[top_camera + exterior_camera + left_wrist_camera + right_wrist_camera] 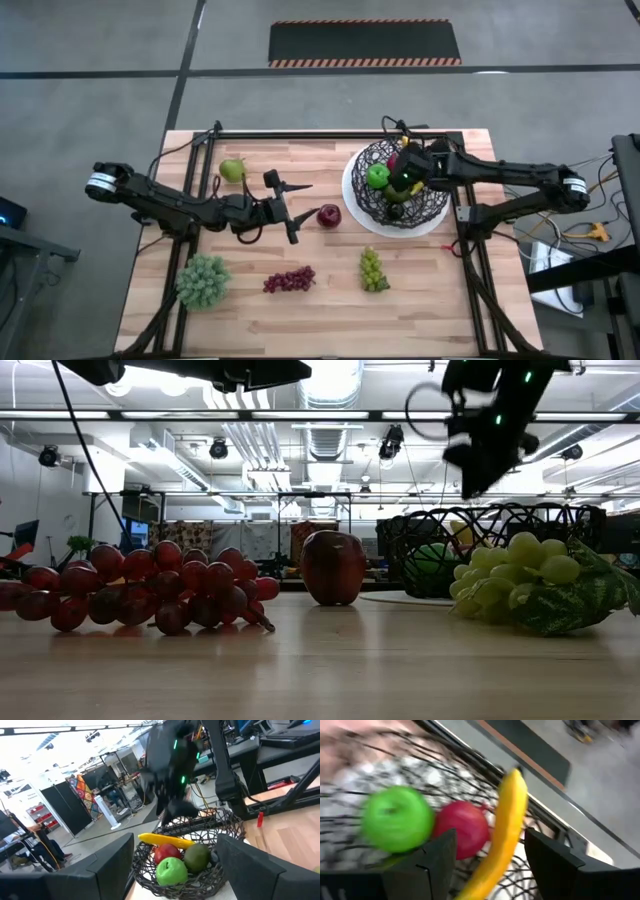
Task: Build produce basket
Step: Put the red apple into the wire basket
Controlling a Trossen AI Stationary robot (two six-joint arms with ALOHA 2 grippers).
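Note:
The black wire basket (432,205) on its white plate stands at the table's far right. In it lie a banana (506,825), a green apple (397,819), a red apple (465,827) and an avocado (197,856). My right gripper (408,175) hovers open above them, its fingers either side of the banana in the right wrist view. My left gripper (300,212) is open at mid-table, raised, just left of a dark red apple (328,215) standing on the wood. A pear (232,170), purple grapes (290,280) and green grapes (373,270) lie on the table.
A frilly pale-green leafy bunch (203,281) lies near the table's near left corner. Black frame rails run along the table's left, right and far edges. Bare wood shows along the near edge and between the grapes and the basket.

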